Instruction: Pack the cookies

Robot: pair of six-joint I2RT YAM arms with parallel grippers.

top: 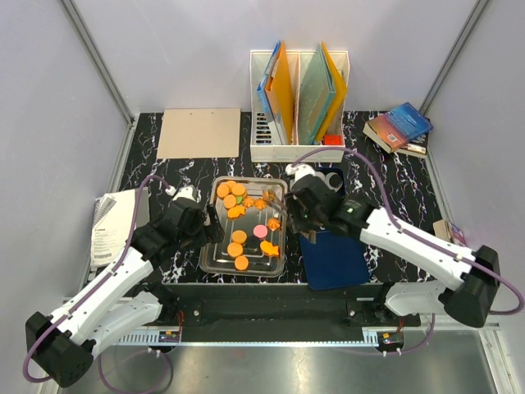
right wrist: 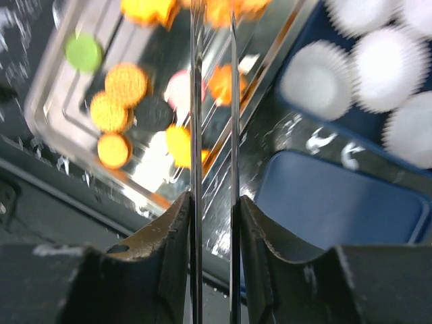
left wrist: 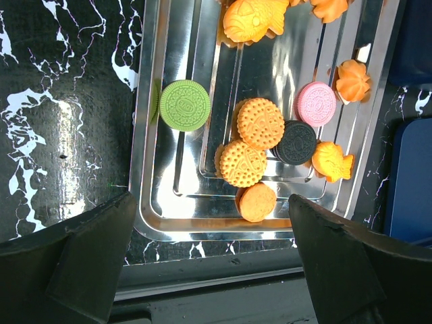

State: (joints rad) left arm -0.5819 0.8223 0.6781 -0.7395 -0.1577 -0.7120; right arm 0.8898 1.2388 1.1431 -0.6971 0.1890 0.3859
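The cookies [top: 243, 223] lie loose on a steel tray [top: 211, 254]. In the left wrist view I see a green cookie [left wrist: 183, 104], a pink one [left wrist: 316, 103], a black one [left wrist: 297, 142] and several orange ones [left wrist: 260, 123]. My left gripper [top: 210, 223] [left wrist: 210, 202] hangs open over the tray's near left edge, holding nothing. At the tray's right side, my right gripper [top: 289, 215] [right wrist: 212, 202] is shut on metal tongs [right wrist: 196, 101]. The tongs' two blades stand slightly apart. Their tips run out of the right wrist view, above an orange cookie [right wrist: 219, 84].
A blue box with white paper cups [right wrist: 317, 81] sits right of the tray, its blue lid [top: 332, 258] in front of it. A white file holder [top: 299, 98], books [top: 399, 127], a cardboard sheet [top: 199, 131] and a booklet [top: 113, 226] lie around.
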